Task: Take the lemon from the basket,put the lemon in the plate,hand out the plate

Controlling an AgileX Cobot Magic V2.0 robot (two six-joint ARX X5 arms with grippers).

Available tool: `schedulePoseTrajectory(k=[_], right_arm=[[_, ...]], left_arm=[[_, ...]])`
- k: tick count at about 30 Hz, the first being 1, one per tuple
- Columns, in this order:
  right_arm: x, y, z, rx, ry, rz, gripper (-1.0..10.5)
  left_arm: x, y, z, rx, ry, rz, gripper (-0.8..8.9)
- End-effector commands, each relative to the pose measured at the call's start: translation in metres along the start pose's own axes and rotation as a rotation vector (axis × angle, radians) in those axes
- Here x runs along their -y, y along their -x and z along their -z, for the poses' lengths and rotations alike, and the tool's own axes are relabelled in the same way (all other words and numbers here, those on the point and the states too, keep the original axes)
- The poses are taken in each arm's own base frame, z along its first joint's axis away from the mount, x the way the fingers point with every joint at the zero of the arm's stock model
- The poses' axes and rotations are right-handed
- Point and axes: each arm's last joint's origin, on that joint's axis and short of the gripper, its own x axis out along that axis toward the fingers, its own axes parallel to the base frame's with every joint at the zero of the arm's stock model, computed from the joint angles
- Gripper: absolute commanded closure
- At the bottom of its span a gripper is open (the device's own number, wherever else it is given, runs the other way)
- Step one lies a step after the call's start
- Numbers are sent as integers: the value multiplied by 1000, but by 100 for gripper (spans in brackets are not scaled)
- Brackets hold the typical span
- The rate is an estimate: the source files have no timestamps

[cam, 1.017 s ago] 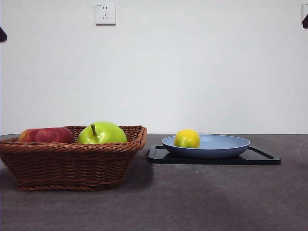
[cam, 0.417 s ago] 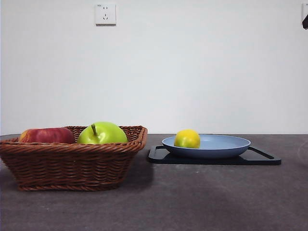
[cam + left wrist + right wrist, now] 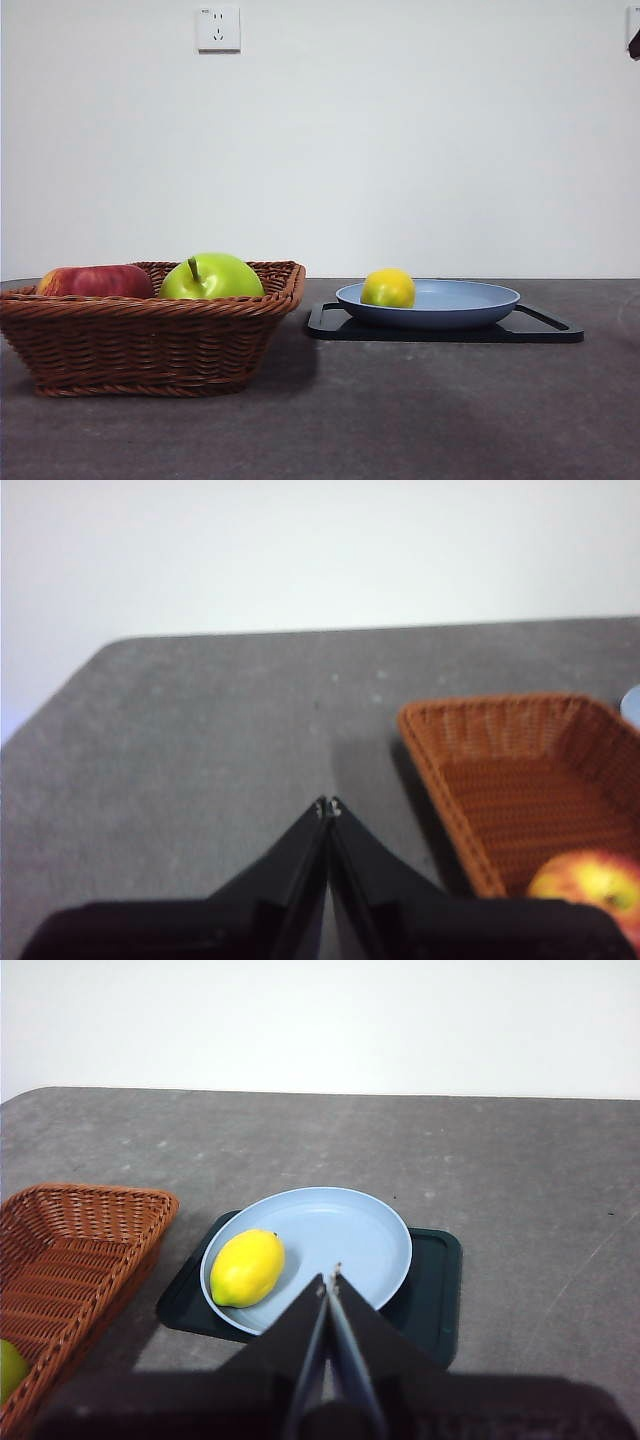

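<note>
The yellow lemon lies in the light blue plate, on its side nearer the basket; both show in the right wrist view, the lemon and the plate. The brown wicker basket stands beside them and holds a green apple and a red apple. My right gripper is shut and empty, high up, short of the plate. My left gripper is shut and empty, above bare table beside the basket. In the front view only a black tip shows at the top right corner.
The plate rests on a flat black tray, also in the right wrist view. A green apple and a red apple lie in the basket; the red apple shows in the left wrist view. A wall socket is behind.
The black tip at the front view's top left corner has gone out of view. The lemon, plate and basket have not moved.
</note>
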Motion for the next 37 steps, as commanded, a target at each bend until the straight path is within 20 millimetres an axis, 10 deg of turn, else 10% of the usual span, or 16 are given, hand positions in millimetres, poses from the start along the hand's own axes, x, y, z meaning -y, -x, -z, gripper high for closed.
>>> schedulePoseTrajectory(k=[1,12,37], right_arm=[[0,1,-3,13,-12,0,943],[0,1,-3,14,-12,0,943],[0,1,-3,14,-12,0,943]], left_arm=[[-1,-7,13,1,-9,-9,805],[-1,-18,50,-91,2,-17,805],[-5,-16,47,-40,10,-56,805]])
